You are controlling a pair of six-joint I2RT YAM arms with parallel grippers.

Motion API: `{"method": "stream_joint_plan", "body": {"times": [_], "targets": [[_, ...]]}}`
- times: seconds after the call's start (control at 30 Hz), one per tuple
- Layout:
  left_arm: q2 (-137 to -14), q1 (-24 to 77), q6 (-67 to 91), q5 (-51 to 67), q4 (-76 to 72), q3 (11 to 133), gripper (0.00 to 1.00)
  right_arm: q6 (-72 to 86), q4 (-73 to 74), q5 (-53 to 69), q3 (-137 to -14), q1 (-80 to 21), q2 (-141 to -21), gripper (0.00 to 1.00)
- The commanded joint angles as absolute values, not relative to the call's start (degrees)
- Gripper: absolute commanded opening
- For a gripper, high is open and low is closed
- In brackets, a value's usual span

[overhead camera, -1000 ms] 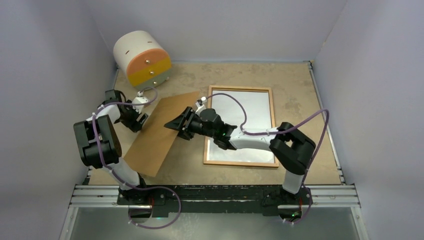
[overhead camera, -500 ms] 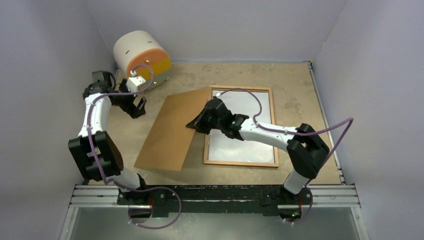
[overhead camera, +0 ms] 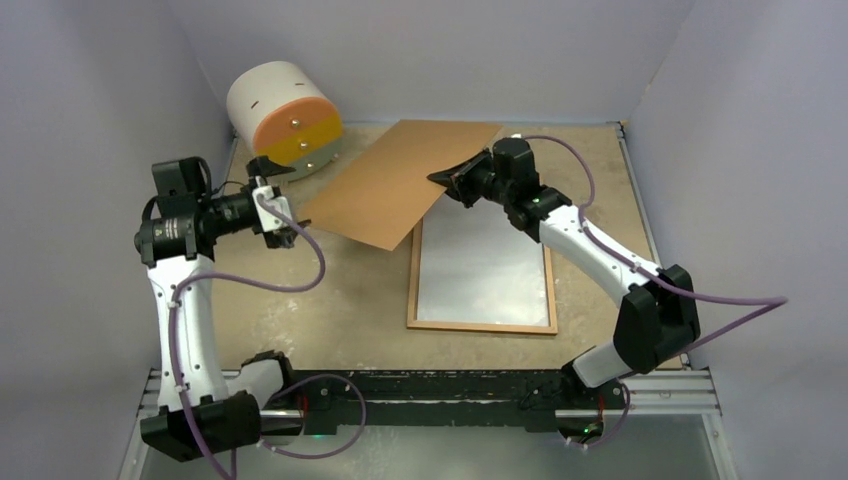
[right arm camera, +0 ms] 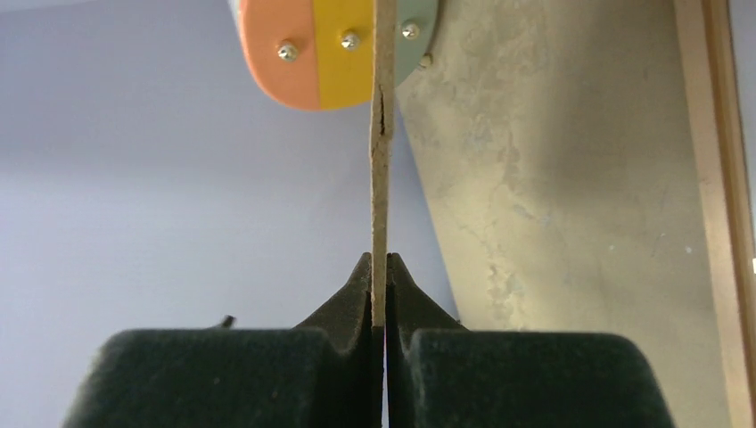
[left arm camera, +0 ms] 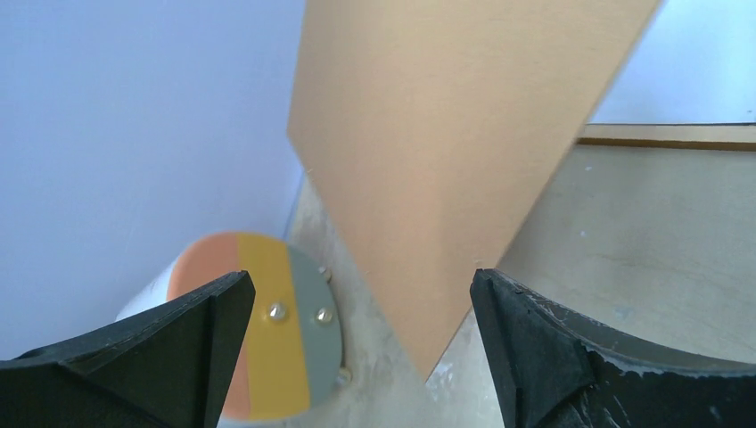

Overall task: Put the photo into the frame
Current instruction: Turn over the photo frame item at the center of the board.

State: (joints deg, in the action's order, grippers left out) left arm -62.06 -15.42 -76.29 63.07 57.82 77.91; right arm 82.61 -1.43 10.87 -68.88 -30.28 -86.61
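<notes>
**Backing Board Raised Off the Frame: Status of Parts**

The frame [overhead camera: 482, 326] is lying flat on the table [overhead camera: 360, 300], right of centre, with its opening facing up. A pale grey-white sheet [overhead camera: 480, 265] is filling that opening. Whether this is the photo resting print-down or only the glass cannot be told, as no printed side is showing in any view.

The right gripper [overhead camera: 452, 178] is clamping the brown backing board [overhead camera: 395, 185] by its right edge. In the right wrist view the jaws are pressing shut on the thin board, which is seen edge-on. The board is hanging tilted in the air over the frame's far-left corner, most likely to keep the opening reachable until the board can be lowered onto it.

The left gripper [overhead camera: 278, 203] is standing wide open and holding nothing. It is facing the board's near-left corner but is apart from it, probably placed to steady that free end.

The table surface is mottled beige. A round drawer unit [overhead camera: 290, 120] with orange, yellow and grey-green fronts is sitting in the far-left corner. Pale lilac walls [overhead camera: 450, 50] are enclosing three sides.
</notes>
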Motion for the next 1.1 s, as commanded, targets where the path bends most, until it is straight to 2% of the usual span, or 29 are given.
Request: {"method": "stream_joint_plan", "body": {"times": [0.0, 0.2, 0.4, 0.57, 0.63, 0.87, 0.9, 0.97, 1.03, 1.07], "targets": [[-59.2, -11.3, -83.8, 66.0, 54.2, 72.4, 1.0, 88.6, -7.2, 18.9, -71.4, -29.1, -83.2, 0.0], [-57.0, -1.6, -84.0, 60.2, 47.7, 69.3, 0.97, 91.7, -11.4, 21.1, -70.5, -28.8, -83.1, 0.0], [-57.0, 11.4, -85.4, 48.5, 46.5, 68.8, 0.92, 94.4, -14.7, 20.5, -68.3, -28.8, -82.4, 0.0], [-57.1, 13.6, -90.9, 44.8, 49.4, 69.4, 0.9, 96.3, -15.5, 20.5, -68.0, -28.6, -82.4, 0.0], [-56.5, 13.7, -89.3, 43.4, 45.3, 68.2, 0.88, 96.4, -16.0, 20.7, -68.4, -28.5, -82.7, 0.0], [-53.7, 14.9, -87.4, 40.0, 32.1, 61.9, 0.74, 98.3, -19.6, 20.8, -67.7, -28.5, -83.7, 0.0], [-53.8, 15.1, -87.5, 39.2, 31.3, 61.7, 0.71, 98.4, -19.8, 20.8, -67.5, -28.5, -83.7, 0.0], [-54.2, 15.5, -87.7, 38.1, 29.9, 61.8, 0.58, 98.4, -19.8, 21.0, -67.6, -28.5, -83.8, 0.0], [-54.4, 15.8, -85.9, 37.2, 26.3, 61.6, 0.38, 97.9, -19.7, 21.6, -67.7, -28.5, -83.8, 0.02], [-54.3, 15.9, -85.3, 36.8, 24.4, 61.4, 0.23, 97.4, -19.2, 22.1, -67.8, -28.5, -83.7, 0.06]]}}
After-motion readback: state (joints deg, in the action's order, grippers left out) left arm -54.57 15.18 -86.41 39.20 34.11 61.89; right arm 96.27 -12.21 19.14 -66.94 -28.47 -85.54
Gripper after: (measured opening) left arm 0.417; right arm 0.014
